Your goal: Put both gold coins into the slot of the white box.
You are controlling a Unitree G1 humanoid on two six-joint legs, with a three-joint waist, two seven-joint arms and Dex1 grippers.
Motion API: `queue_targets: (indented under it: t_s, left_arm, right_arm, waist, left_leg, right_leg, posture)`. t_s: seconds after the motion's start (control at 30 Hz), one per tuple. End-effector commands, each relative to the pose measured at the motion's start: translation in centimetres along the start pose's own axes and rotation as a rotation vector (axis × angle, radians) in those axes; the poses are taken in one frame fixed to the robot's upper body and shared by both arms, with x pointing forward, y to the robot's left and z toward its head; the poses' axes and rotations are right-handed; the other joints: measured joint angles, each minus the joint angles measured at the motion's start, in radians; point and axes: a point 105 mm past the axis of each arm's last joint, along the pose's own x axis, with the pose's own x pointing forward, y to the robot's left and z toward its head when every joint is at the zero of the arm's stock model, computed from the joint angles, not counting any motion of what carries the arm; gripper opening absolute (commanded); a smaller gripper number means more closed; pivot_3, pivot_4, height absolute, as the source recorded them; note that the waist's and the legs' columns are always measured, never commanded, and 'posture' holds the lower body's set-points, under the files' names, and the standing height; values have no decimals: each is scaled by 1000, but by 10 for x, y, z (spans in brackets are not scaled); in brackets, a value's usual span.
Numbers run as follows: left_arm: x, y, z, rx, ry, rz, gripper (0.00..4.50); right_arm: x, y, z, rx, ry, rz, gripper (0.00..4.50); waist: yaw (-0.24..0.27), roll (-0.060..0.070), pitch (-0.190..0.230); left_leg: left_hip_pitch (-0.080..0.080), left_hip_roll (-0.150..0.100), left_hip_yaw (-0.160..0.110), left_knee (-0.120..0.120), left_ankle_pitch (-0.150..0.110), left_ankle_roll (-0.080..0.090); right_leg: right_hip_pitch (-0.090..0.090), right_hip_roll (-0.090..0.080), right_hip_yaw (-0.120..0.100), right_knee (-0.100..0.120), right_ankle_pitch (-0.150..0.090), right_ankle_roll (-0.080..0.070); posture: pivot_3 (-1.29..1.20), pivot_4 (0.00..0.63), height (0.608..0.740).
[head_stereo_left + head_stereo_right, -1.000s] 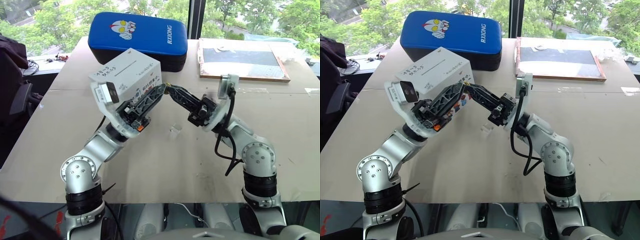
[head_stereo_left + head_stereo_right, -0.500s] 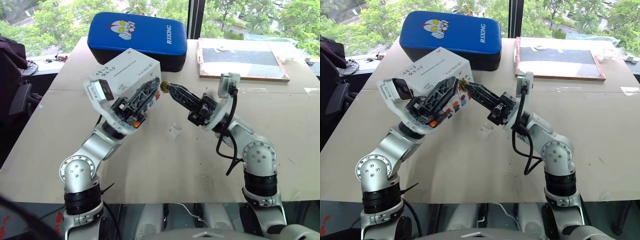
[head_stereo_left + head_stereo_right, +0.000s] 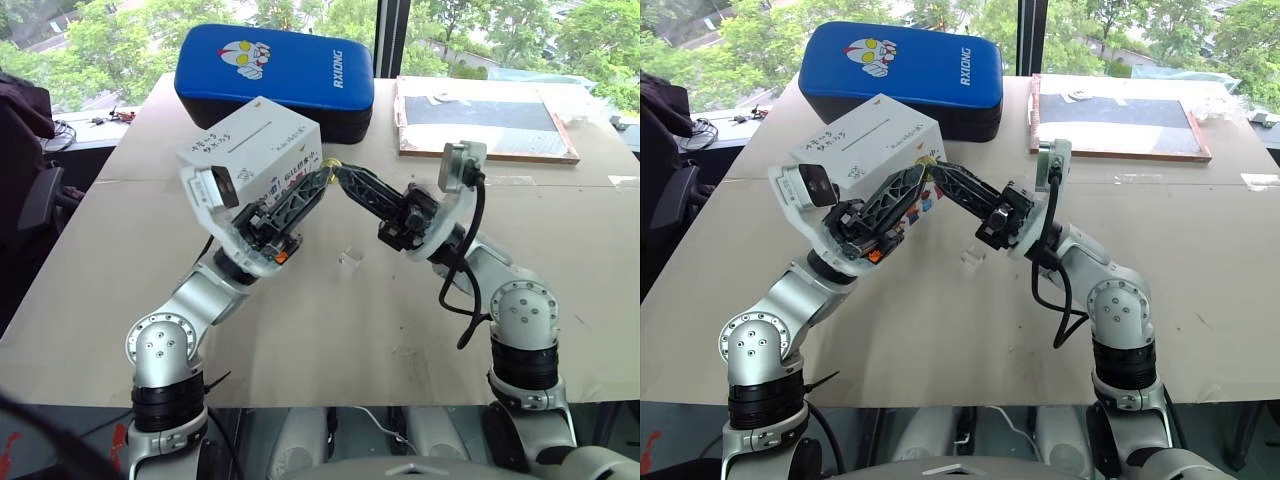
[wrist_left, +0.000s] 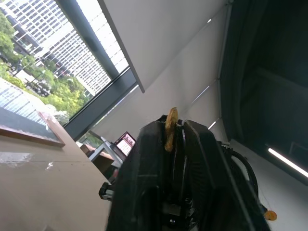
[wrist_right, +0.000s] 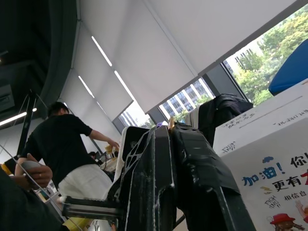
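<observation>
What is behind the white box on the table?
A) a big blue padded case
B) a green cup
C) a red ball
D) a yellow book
A: a blue padded case with a cartoon figure on it lies on the table just past the white box.

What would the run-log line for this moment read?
left gripper: shut on gold coin | right gripper: shut, fingertips meeting left's beside white box | slot: nothing in it
</observation>
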Motion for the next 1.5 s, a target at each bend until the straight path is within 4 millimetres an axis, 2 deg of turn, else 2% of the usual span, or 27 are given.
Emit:
queue_targets:
  t_s: [0.03,0.2,0.23,0.27,0.3,0.37,0.43,0.6,0.77,0.87,1.07,1.5]
  left_arm:
    - [2,-10,8,16,-39,-44,44]
    - [1,-9,13,29,-61,-35,44]
    - [1,-7,15,53,-60,-17,0]
    - [0,-5,17,70,-59,-5,0]
    - [0,-2,25,126,-56,28,0]
    - [0,7,42,245,-40,100,0]
    - [2,19,58,391,16,194,0]
    - [11,32,99,724,148,363,0]
    - [-7,60,103,1015,476,512,0]
    - [-13,65,110,1015,502,515,0]
    - [-15,82,123,1002,499,554,0]
    - [-46,110,138,1009,719,666,0]
  right_arm:
    - [6,18,7,-37,-22,67,0]
    - [6,14,7,-33,-19,54,0]
    - [6,12,7,-50,-22,40,601]
    - [6,10,8,-64,-26,29,999]
    - [4,3,11,-84,-38,-11,1282]
    - [-2,-7,15,-168,-22,-65,2186]
    - [-5,-14,20,-282,10,-113,2186]
    - [-6,-14,26,-561,140,-78,2186]
    - [-7,-16,26,-722,217,-68,2186]
    - [-7,-14,24,-784,247,-57,2186]
    - [-9,-17,19,-799,259,-68,2186]
    - [-10,-17,16,-807,246,-89,2186]
  waist:
    - [0,0,0]
    - [0,0,0]
    - [0,0,0]
    - [0,0,0]
    - [0,0,0]
    - [1,0,0]
    - [3,0,0]
    - [0,0,1]
    - [-2,0,1]
    - [0,0,1]
    - [2,0,1]
    - [-1,1,0]
  left_leg:
    - [0,0,0,0,0,0]
    - [0,0,0,0,0,0]
    - [0,0,0,0,0,0]
    - [0,0,0,0,0,0]
    - [0,0,0,0,0,0]
    - [0,0,0,0,0,0]
    - [0,0,0,0,0,0]
    - [0,0,2,0,0,0]
    - [0,0,3,-5,2,-3]
    - [-1,1,4,-8,3,-5]
    - [-2,1,5,-8,3,-4]
    - [0,1,5,-7,1,-1]
  right_leg:
    - [0,0,0,0,0,0]
    - [0,0,0,0,0,0]
    - [0,0,0,0,0,0]
    - [0,0,0,0,0,0]
    - [0,0,0,0,0,0]
    - [0,0,0,0,0,0]
    - [0,2,-1,0,0,0]
    - [-1,2,0,-2,0,0]
    - [-3,2,2,-3,0,0]
    - [-6,2,2,-3,0,0]
    - [-6,1,2,-4,0,0]
    - [-6,2,2,-1,0,0]
  posture:
    - [0,150,740]
    - [0,150,740]
    - [0,150,740]
    - [0,150,740]
    - [0,150,740]
    - [0,150,740]
    - [0,150,740]
    - [0,150,740]
    - [0,150,740]
    - [0,150,740]
    - [0,150,740]
    - [0,150,740]
